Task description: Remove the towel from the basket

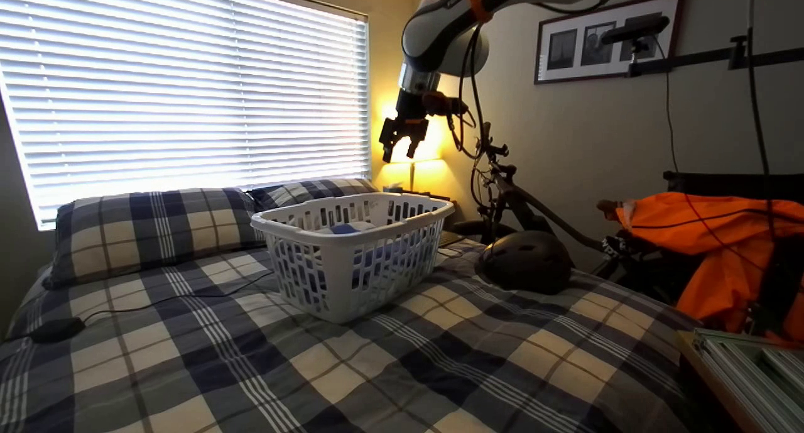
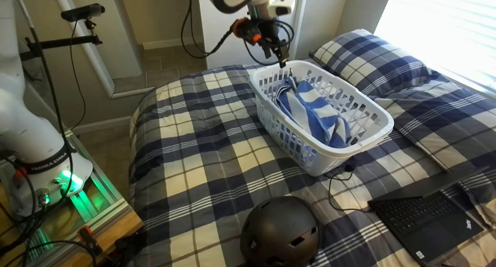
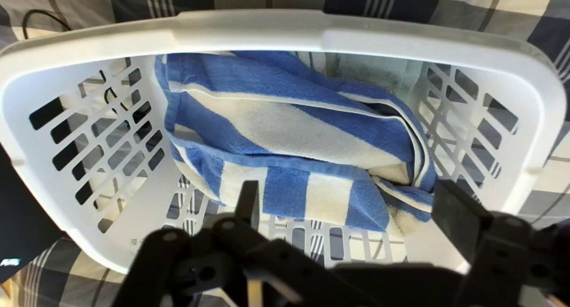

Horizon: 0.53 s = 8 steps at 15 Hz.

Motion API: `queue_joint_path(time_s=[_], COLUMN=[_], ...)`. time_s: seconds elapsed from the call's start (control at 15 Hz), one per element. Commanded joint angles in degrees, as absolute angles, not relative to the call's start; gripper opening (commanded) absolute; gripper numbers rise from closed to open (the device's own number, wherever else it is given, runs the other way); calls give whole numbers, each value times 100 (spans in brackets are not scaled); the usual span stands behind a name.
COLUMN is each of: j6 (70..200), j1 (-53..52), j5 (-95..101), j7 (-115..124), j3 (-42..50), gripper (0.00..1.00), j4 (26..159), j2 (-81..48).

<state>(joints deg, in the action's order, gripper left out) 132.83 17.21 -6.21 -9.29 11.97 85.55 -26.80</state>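
Note:
The white lattice-sided basket point(image 1: 342, 276) stands upright on the bed; it also shows in an exterior view point(image 2: 323, 164) and fills the wrist view point(image 3: 249, 30). The blue-and-white striped towel point(image 2: 316, 110) lies crumpled inside it, below the rim. In the wrist view the towel point(image 3: 289, 128) is folded over itself along the basket floor. In an exterior view only a small blue part of the towel point(image 1: 344, 229) shows over the rim. My gripper point(image 1: 399, 156) is open and empty, pointing down above the basket point(image 2: 276, 61). In the wrist view its fingers point(image 3: 345, 200) are wide apart, with nothing between them.
A black helmet point(image 1: 526, 263) lies on the bed beside the basket, as does an open laptop point(image 2: 430, 220) with a cable. Plaid pillows point(image 2: 372, 61) are behind the basket. A lamp point(image 1: 411, 175), a bicycle point(image 1: 521, 200) and orange fabric point(image 1: 684, 225) are beyond the bed.

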Motion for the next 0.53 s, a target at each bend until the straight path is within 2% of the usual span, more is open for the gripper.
queue_joint_path(time_s=[0.0,0.07,0.13,0.47], j6=[12981,12986,13218,13152], j1=[2083,2169,2006,2122], j5=[-828,-877,-614,-647], j7=[-1045,-1098,-910,-917], j3=[910,822,938,851], gripper=[100,100,100,100], j4=[7405,7253,7914,7444], j2=[-3623,-3757,-3330,-3693])
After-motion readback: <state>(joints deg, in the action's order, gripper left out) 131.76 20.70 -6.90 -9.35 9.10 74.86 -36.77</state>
